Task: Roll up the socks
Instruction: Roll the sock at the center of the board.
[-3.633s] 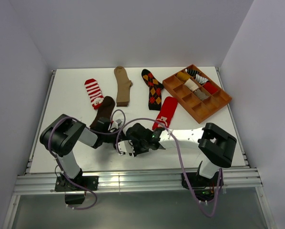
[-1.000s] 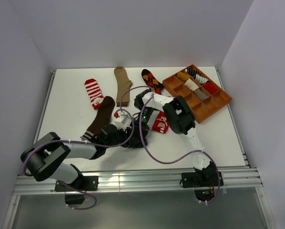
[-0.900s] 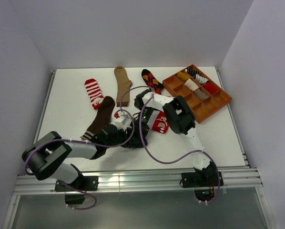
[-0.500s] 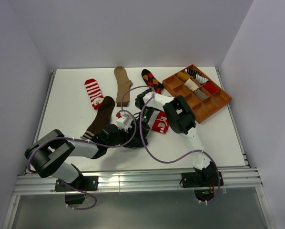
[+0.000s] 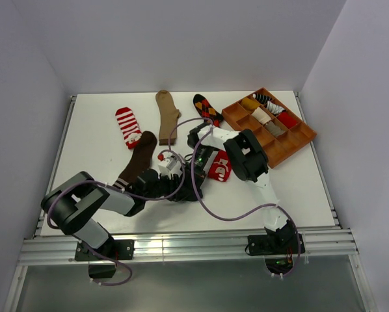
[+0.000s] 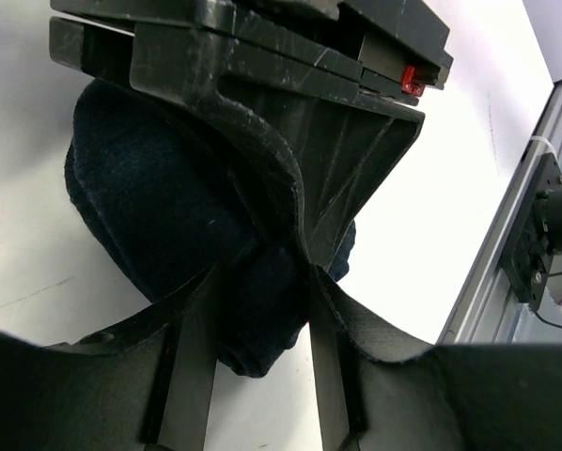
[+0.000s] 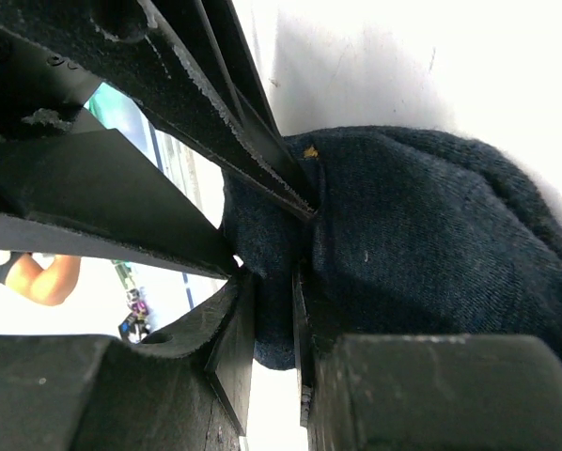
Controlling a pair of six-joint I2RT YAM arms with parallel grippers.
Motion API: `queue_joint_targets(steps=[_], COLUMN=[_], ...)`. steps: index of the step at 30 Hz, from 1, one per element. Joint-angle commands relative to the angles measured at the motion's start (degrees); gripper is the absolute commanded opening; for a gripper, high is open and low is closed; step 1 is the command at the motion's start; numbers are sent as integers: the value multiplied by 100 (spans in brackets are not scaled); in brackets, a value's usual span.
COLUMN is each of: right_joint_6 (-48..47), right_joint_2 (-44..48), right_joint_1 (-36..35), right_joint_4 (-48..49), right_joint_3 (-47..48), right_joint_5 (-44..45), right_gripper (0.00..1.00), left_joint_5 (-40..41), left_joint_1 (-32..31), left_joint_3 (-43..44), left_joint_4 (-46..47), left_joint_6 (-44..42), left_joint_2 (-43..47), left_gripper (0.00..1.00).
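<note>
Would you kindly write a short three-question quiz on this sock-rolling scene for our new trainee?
1. True or false: the wooden tray already holds rolled socks.
2. Which sock do the left gripper and the right gripper both work on? A) the red sock B) the navy sock C) the dark brown sock
3. Which sock lies between the striped sock and the argyle sock at the far side of the table?
Key: 1 true; 2 B; 3 the tan sock.
</note>
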State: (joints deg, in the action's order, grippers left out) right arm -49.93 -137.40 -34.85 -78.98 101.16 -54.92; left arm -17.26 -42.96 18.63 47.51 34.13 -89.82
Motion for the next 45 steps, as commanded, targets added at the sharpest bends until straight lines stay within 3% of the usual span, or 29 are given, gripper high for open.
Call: queue_joint_targets(steps=[1, 13, 19, 22, 25, 27, 31, 45], right_joint_6=[1, 423, 616, 801, 1011, 1108, 1196, 1618], right_joint_2=[3, 214, 328, 494, 757, 942, 1329, 2788], right_joint_1=[66, 198, 198, 189, 189, 198, 207, 936], right_joint_4=[-258, 260, 532, 830, 1260, 1446, 1789, 2773], right_joint_3=[-115, -431, -483, -597, -799, -949, -1116, -1941], right_joint_5=[289, 499, 587, 701, 929, 1026, 1132, 1360], right_gripper=[21, 21, 22, 28, 43, 48, 57, 60], left_joint_5=[-129, -313, -498, -463, -358, -392, -357, -278], left_joint_1=[33, 68, 68, 68, 60, 60, 60, 103], left_joint_3=[-44, -97, 26, 96, 210, 334, 483, 668], left_joint_4=[-101, 13, -110, -338, -741, -1083, -1568, -2149], left_joint_6=[-12, 190, 313, 454, 621, 682, 797, 1121], left_joint_2=[-237, -361, -563, -580, -615, -633, -616, -633], left_gripper=[44, 42, 31, 22, 6, 0, 0, 0])
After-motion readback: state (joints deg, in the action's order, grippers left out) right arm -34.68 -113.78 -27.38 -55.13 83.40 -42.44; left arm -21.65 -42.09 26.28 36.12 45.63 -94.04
